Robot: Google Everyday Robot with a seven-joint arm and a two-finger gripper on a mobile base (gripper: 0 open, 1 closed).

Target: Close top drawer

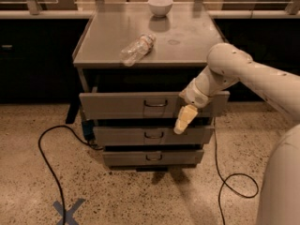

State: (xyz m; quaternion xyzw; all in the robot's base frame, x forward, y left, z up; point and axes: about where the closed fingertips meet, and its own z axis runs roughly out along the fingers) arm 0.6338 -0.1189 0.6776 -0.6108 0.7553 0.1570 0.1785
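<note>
Grey cabinet [187, 36]: gripper [181, 127], fingers wide open, empty, leans on top drawer [117, 106] front to shove inward.

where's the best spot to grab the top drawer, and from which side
Take the top drawer by the small wire pull handle at the centre of its flat front, coming straight in from the front. It is the only graspable feature on that plain face, and being centred it should keep the drawer from skewing. The gripper sits by the front's right end, away from the handle.
</note>
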